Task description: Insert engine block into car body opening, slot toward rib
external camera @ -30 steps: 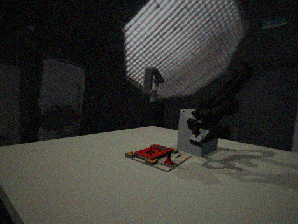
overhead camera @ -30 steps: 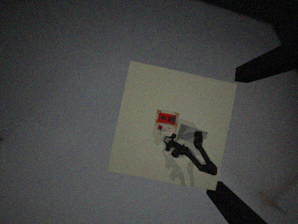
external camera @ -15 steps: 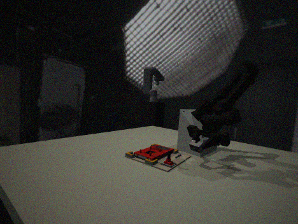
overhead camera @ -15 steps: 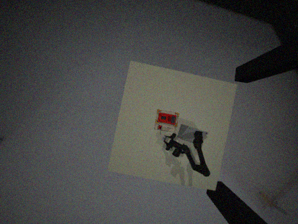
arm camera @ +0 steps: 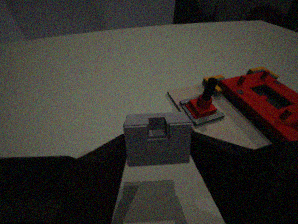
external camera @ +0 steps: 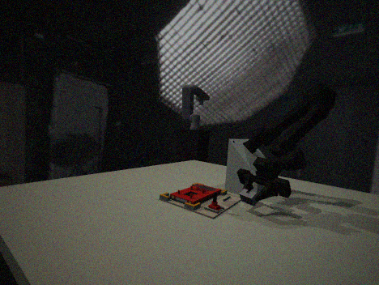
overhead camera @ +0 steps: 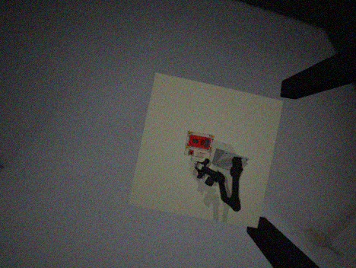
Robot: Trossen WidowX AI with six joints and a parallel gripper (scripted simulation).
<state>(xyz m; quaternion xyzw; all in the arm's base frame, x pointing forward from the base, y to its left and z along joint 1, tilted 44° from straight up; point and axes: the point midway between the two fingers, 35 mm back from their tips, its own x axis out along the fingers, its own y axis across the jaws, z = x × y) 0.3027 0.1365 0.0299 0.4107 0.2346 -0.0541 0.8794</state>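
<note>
"What does the top view show?"
"The gripper (overhead camera: pixel 199 167) (external camera: pixel 248 192) (arm camera: pixel 156 137) is beside the red body (overhead camera: pixel 200 141) (external camera: pixel 196 193) (arm camera: pixel 265 102), on the table (overhead camera: pixel 171 110) (external camera: pixel 121 231) (arm camera: pixel 90 75)."
"And the exterior?"
"It's low, holding the grey block (external camera: pixel 250 195) (arm camera: pixel 157 140) outside the body."
"Wrist?"
"The block is clamped between the fingers, notch visible. A red piece with a black knob (arm camera: pixel 202 106) stands between block and body."

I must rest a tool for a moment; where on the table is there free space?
The pale table top looks bare beyond the red car body, toward its far corners. It is crowded between car body, grey block and gripper.
</note>
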